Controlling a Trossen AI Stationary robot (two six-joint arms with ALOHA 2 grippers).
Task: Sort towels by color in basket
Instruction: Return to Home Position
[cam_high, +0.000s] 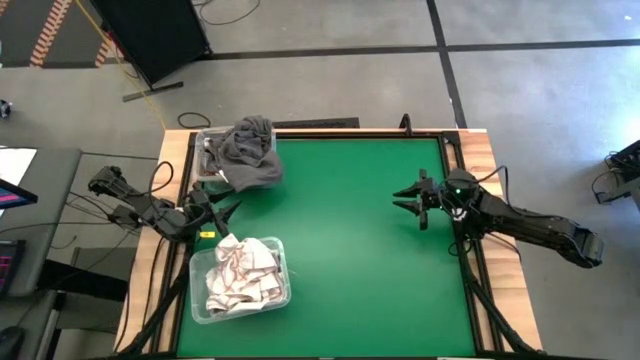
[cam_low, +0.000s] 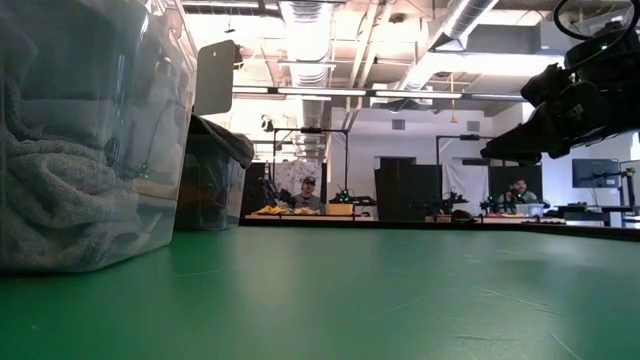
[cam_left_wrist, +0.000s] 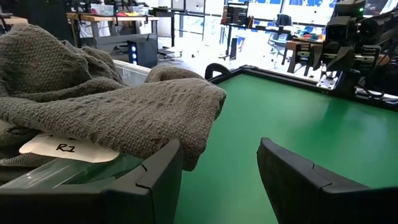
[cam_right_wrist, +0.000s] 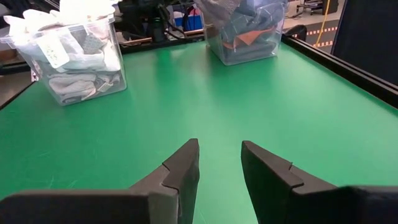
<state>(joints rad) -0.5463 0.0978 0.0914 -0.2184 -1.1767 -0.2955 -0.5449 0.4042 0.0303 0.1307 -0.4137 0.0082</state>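
Dark grey towels (cam_high: 250, 150) heap out of a clear bin (cam_high: 204, 140) at the table's far left. One grey towel (cam_left_wrist: 124, 112) droops over that bin's rim, and a rust orange one (cam_right_wrist: 249, 37) shows inside. White and cream towels (cam_high: 240, 275) fill a second clear bin (cam_high: 283, 262) at the near left. My left gripper (cam_high: 228, 210) hovers open between the two bins, just beside the grey heap (cam_left_wrist: 221, 168). My right gripper (cam_high: 402, 198) hangs open over the table's right half, pointing toward the bins (cam_right_wrist: 219, 155). Neither gripper holds a towel.
Bare green mat (cam_high: 350, 250) stretches between the bins and my right gripper. A raised dark rim (cam_high: 458, 160) frames the table. A white label marked R1 (cam_left_wrist: 59, 148) sticks on the far bin. People sit at benches (cam_low: 305, 195) in the room beyond the table.
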